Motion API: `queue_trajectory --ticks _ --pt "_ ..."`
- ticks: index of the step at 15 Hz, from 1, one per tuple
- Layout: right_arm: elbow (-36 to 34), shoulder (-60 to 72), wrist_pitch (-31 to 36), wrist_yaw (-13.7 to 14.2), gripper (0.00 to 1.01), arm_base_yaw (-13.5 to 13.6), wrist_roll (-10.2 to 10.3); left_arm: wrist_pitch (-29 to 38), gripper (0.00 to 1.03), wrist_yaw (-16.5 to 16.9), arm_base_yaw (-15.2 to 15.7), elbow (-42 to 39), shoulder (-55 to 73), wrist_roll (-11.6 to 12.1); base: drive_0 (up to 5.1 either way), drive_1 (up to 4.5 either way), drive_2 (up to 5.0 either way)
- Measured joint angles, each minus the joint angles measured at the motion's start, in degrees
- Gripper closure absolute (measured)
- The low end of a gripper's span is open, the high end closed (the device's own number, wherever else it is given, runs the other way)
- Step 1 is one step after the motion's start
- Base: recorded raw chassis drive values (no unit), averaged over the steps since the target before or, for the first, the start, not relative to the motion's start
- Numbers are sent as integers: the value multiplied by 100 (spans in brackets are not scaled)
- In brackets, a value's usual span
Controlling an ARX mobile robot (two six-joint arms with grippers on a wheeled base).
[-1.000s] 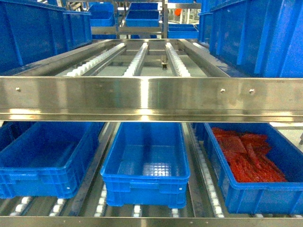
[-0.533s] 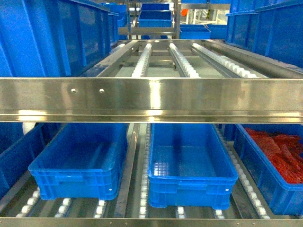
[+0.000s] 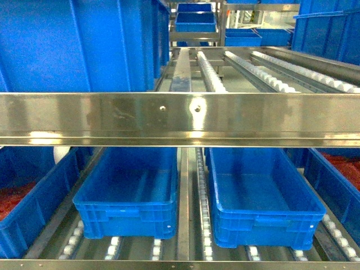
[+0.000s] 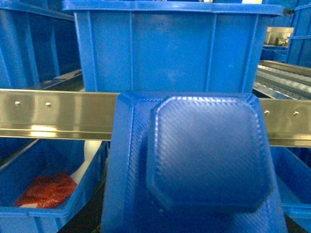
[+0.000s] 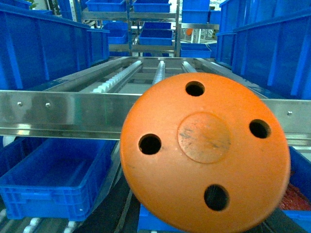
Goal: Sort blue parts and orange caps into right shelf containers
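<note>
Closest to my left wrist camera, a bright blue moulded plastic part with a raised, chamfered, woven-textured panel (image 4: 209,155) fills most of the view. My left jaws themselves are hidden behind it, so I cannot tell how they stand; I judge they are carrying it. Closest to my right wrist camera sits a large round orange plastic cap with four holes and a central disc (image 5: 206,153). My right jaws are hidden too, and their state I cannot tell.

Risks, as I judge them: both carried pieces block my wrist cameras, so I could lower them blind and strike the polished stainless-steel front rail of the shelf (image 3: 180,119), which crosses every view between me and the bins. A piece could also land in the wrong bin.

Beyond the rail, on the lower level, two deep bright-blue ribbed plastic bins rest on rows of small white rollers: an empty left-centre bin (image 3: 126,194) and an empty right-centre bin (image 3: 261,199), side by side with a steel divider between. At the far left, another blue bin holding red material (image 3: 25,202); at the far right edge, a bin with red contents (image 3: 343,185).

On the upper level, bare roller tracks (image 3: 211,73) run away from me, and a tall blue bin (image 3: 79,45) stands at left. Farther back, more racks and blue bins recede into a bright industrial room.
</note>
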Motion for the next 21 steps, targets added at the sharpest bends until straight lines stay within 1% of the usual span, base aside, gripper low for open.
queue_trajectory --ticks 21 --pt "0 0 9 -4 60 0 0 4 60 -4 -2 0 0 0 0 0 0"
